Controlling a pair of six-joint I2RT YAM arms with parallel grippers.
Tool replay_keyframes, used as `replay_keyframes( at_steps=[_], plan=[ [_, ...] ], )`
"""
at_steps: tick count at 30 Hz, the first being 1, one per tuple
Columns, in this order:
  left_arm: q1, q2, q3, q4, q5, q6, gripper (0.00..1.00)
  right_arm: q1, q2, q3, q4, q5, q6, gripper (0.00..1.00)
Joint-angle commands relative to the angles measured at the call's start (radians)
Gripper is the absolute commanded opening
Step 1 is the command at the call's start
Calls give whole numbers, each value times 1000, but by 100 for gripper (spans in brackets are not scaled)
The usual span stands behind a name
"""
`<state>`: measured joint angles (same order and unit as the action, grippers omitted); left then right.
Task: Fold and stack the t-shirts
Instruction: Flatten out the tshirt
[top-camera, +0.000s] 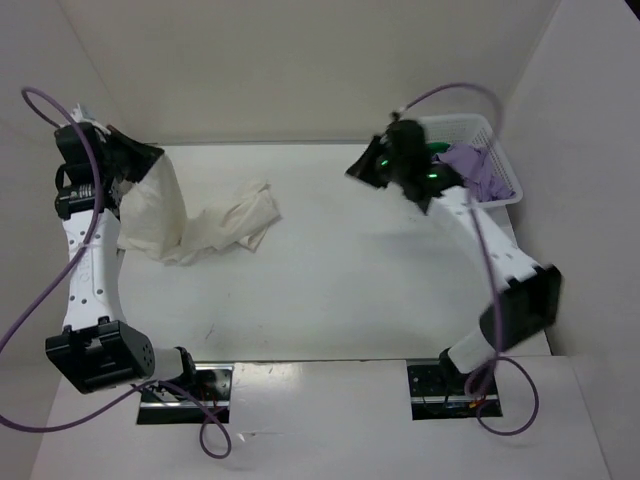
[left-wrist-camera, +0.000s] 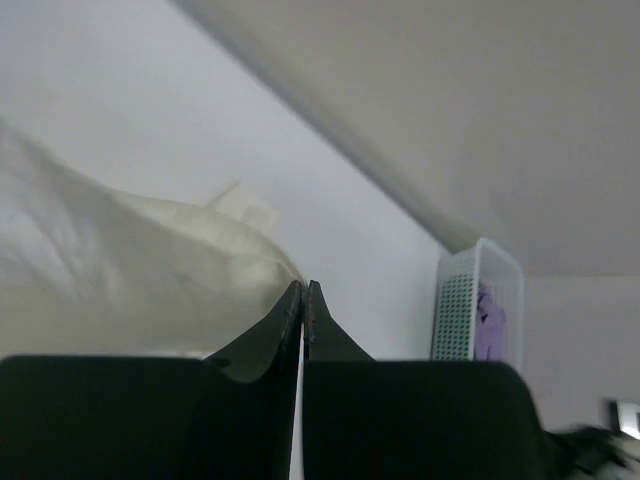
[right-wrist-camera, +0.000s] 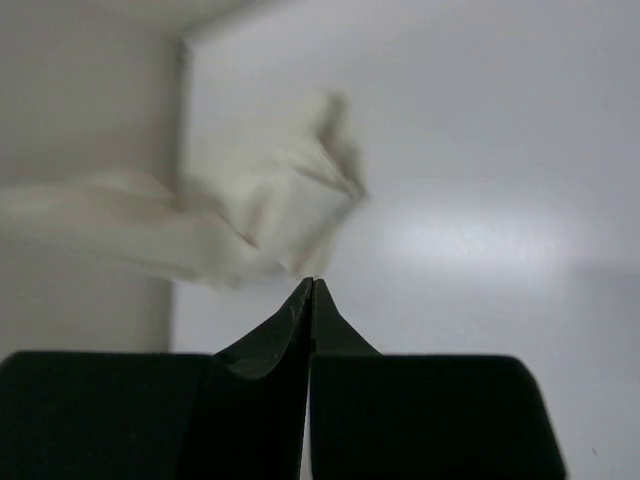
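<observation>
Where the left gripper pinches one edge tight, the soft cream cloth t-shirt is lifted off the white table, and the rest of it lies crumpled. The right gripper is closed on nothing. The lavender cloth t-shirt sits in the white plastic lattice basket, partly hidden by the arm.

- Nothing I can read right now: no text, label, brand, number or sign.
- That goes for all three views, overhead and both my wrist cameras.
</observation>
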<state>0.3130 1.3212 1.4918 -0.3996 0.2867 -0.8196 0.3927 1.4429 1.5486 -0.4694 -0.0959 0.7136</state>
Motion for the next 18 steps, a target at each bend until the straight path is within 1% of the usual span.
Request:
replay_keyframes(
  at_steps=[1, 2, 3, 4, 5, 6, 7, 8, 9, 10, 11, 12, 14, 16, 17, 18],
  plan=[
    [6, -51, -67, 50, 20, -18, 0, 136, 184, -111, 85, -47, -37, 0],
    [6, -51, -76, 39, 3, -18, 0, 146, 220, -111, 150, -47, -37, 0],
    [6, -60, -76, 27, -29, 8, 0, 146, 256, -111, 178, -74, -37, 4],
    [6, -60, -85, 18, -44, 17, 0, 146, 333, -111, 208, -93, -37, 9],
    [6, -60, -111, 9, -58, 17, 0, 146, 371, -93, 260, -102, -37, 16],
    [6, -60, -132, 8, -67, 28, 0, 146, 414, -72, 271, -111, -37, 28],
    [6, -60, -155, 25, -67, 28, 0, 146, 459, -43, 272, -163, -51, 35],
    [6, -60, -178, 36, -58, 28, 0, 146, 546, 17, 288, -185, -51, 41],
    [6, -60, -201, 48, -47, 19, 0, 146, 585, 53, 279, -194, -39, 48],
    [6, -60, -235, 59, -26, 10, 0, 146, 623, 91, 269, -221, -39, 50],
    [6, -60, -246, 71, -26, 10, 0, 146, 681, 155, 268, -237, -20, 52],
    [6, -60, -246, 71, -17, 10, 0, 146, 701, 177, 259, -237, 13, 53],
    [6, -60, -280, 82, -17, 10, 0, 155, 755, 238, 268, -226, 38, 54],
    [6, -60, -300, 91, -17, 10, 0, 167, 801, 296, 236, -188, 38, 54],
    [6, -60, -321, 102, -6, 10, 0, 182, 830, 367, 224, -179, 26, 54],
    [6, -60, -321, 116, 6, 1, 0, 196, 893, 405, 188, -179, 26, 54]
  ],
)
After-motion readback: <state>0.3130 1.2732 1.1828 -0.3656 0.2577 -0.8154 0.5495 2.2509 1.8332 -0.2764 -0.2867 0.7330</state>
